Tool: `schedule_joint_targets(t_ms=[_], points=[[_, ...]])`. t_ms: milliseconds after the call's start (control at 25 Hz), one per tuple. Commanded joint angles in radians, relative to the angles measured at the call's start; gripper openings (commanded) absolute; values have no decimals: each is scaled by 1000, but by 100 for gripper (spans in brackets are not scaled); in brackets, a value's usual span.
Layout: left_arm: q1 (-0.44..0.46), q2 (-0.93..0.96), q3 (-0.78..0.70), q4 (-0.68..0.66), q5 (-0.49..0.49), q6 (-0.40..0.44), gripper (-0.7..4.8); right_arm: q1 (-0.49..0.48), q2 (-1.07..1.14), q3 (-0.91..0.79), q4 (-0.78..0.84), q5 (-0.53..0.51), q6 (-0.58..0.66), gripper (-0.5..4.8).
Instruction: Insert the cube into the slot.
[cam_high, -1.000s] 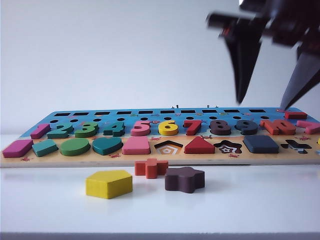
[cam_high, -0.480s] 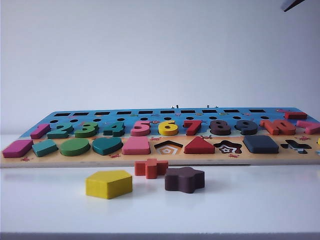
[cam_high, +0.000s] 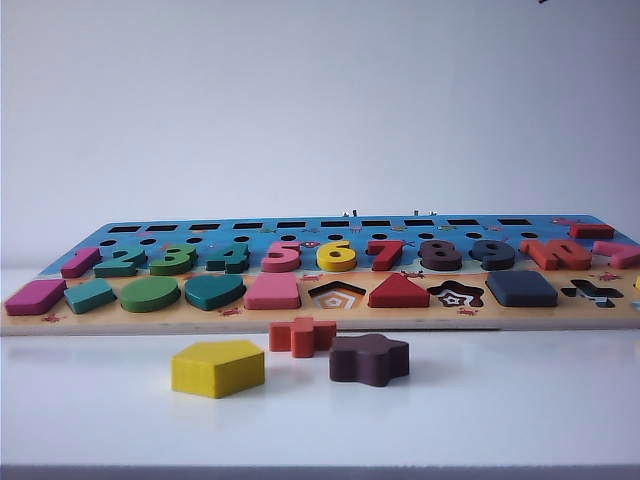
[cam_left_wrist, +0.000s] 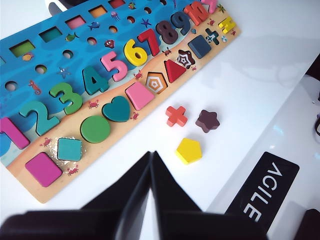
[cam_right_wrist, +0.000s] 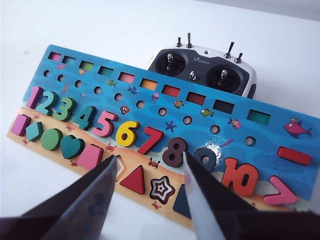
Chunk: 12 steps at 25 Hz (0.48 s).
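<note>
The navy cube (cam_high: 521, 288) lies flat in the square slot near the right end of the puzzle board (cam_high: 400, 322), level with the other seated shapes; it covers the slot's floor. The left wrist view shows the cube (cam_left_wrist: 199, 46) at the board's far end. My left gripper (cam_left_wrist: 151, 155) is shut and empty, over the white table in front of the board. My right gripper (cam_right_wrist: 150, 159) hangs open high above the board with nothing between its fingers; one finger partly hides the cube (cam_right_wrist: 180, 204). Neither gripper shows in the exterior view.
Three loose pieces lie on the table before the board: a yellow pentagon (cam_high: 217, 367), an orange cross (cam_high: 301, 336) and a maroon flower block (cam_high: 369, 358). A white remote controller (cam_right_wrist: 202, 70) sits behind the board. The pentagon, star and cross cutouts stand unfilled.
My right gripper, which hung open above the board's right end, has risen out of the exterior view. The cube and the loose pieces have not moved.
</note>
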Motion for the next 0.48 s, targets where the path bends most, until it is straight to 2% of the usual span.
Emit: schedule_joint_targets(t_ms=[40,120,160,240,480], points=[[2,2,3,43,8,1,7,-39,-61,-115,167,-142,-37,247],[2,2,3,43,8,1,7,-86,-93,-196,253,-284,-33,247],[2,1,3,43,8,1,7,-152,-123,-270,334,-419,-10,247],[2,2,3,43,8,1,7,-238,-158,-344,404,-528,27,247],[24,-10,-18,72,7,1,7,-462,-262,-485,443,-670,59,247]])
